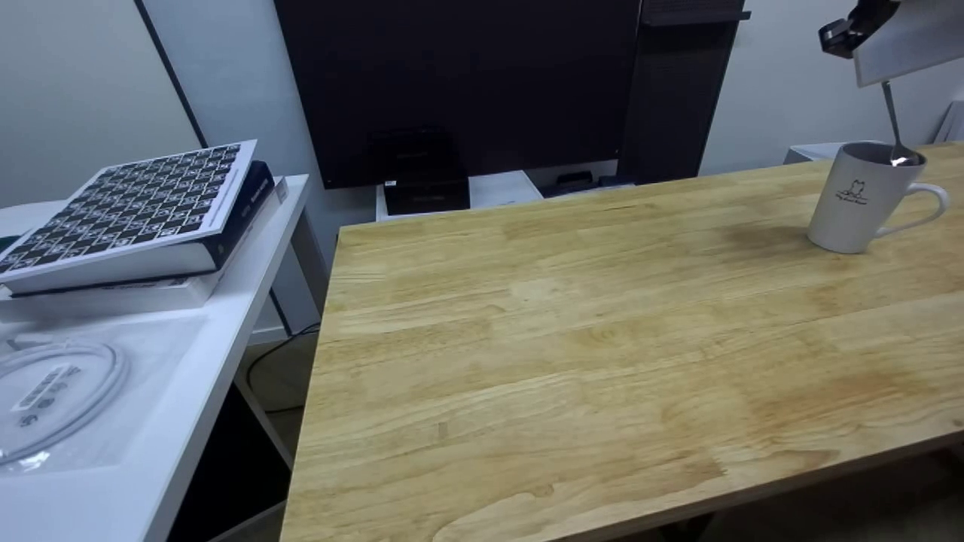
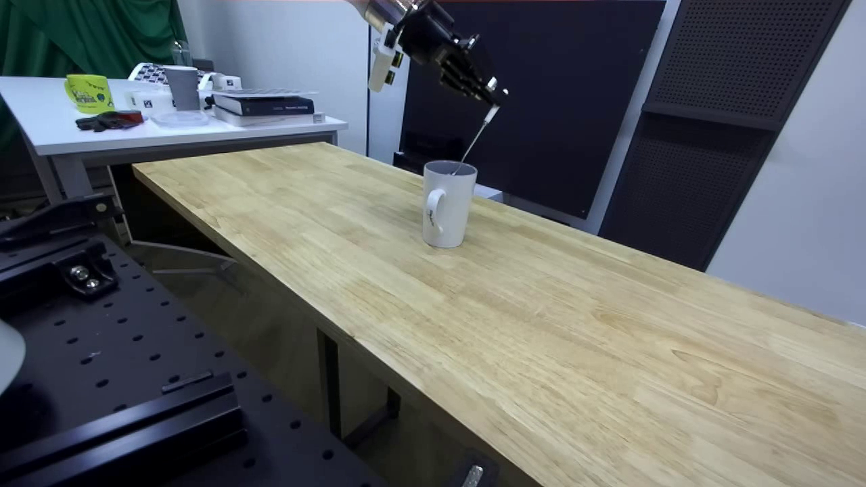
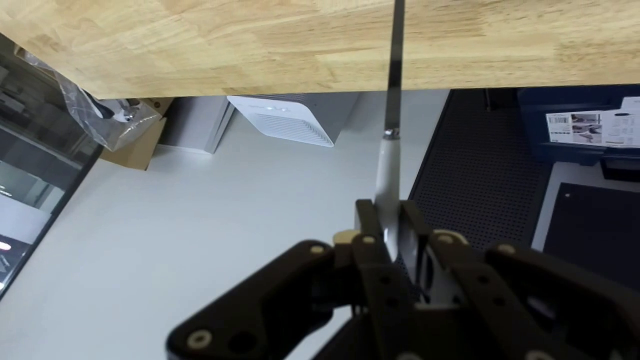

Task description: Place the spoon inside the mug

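The pale grey-white mug (image 1: 849, 214) stands upright on the wooden table (image 1: 572, 339); in an exterior view its loop handle faces the camera (image 2: 452, 220). The silver spoon (image 1: 892, 113) slants down to the mug, its bowl at the mouth, just inside the rim. It also shows slanted in an exterior view (image 2: 475, 142). In the wrist view the spoon (image 3: 394, 85) has a white handle end, and its bowl is out of frame. My gripper (image 3: 392, 212) is shut on that white end. The gripper (image 2: 494, 91) is above the mug. The mug is out of the wrist view.
A white side table (image 1: 248, 248) holds books (image 1: 128, 218) and a bagged cable (image 1: 60, 391). A yellow-green mug (image 2: 89, 93) and a grey cup (image 2: 183, 88) stand there too. A dark screen (image 2: 541, 101) is behind the wooden table. A black perforated base plate (image 2: 169, 338) is in front.
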Tool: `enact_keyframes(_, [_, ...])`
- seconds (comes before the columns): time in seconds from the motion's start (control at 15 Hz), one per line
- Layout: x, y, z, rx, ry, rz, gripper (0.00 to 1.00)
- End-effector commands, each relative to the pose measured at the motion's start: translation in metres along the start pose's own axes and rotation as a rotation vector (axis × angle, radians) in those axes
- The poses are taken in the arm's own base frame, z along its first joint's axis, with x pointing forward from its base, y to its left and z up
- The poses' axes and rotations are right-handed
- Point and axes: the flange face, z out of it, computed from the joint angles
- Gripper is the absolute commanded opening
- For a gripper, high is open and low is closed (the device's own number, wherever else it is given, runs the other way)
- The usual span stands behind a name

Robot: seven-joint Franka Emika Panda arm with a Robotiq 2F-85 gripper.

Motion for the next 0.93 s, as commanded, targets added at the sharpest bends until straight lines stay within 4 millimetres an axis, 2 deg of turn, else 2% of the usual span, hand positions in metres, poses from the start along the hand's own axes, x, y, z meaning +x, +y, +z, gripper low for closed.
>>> enact_keyframes(0.0, [0.001, -0.011, -0.001, 0.021, 0.002, 0.041, 0.04])
enact_keyframes(0.27, [0.001, -0.021, -0.007, 0.036, 0.008, 0.055, 0.04])
enact_keyframes(0.87, [-0.019, -0.025, -0.013, 0.042, 0.000, 0.070, 0.04])
